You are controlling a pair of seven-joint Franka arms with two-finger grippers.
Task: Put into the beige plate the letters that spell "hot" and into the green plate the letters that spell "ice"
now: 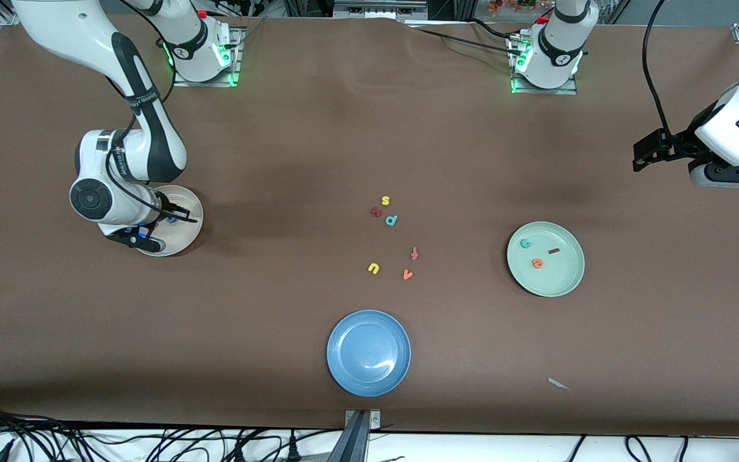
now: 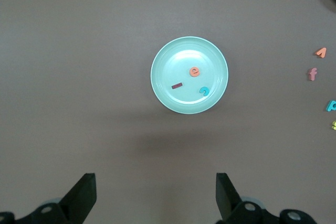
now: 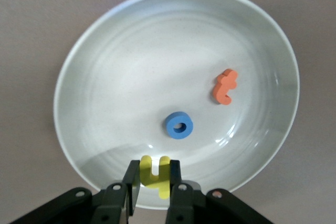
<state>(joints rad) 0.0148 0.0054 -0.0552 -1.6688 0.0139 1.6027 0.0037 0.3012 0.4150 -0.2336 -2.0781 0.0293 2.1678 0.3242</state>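
Yellow foam shows between my right gripper's (image 3: 154, 182) closed fingers: the "h" (image 3: 156, 174), pinched low over the beige plate (image 1: 188, 236) at nine o'clock on the table, where the blue "o" (image 3: 178, 125) and orange "t" (image 3: 225, 86) already lie, so I judge releasing it finishes "hot". Leftover letters (image 1: 392, 221) cluster mid-table, the blue plate (image 1: 369, 352) sits at six o'clock, obstructing nothing. At three o'clock the green plate (image 1: 546, 258) holds "i" (image 2: 177, 85), "c" (image 2: 204, 91) and "e" (image 2: 195, 71); my left gripper (image 2: 155, 195) waits above, fingers apart.
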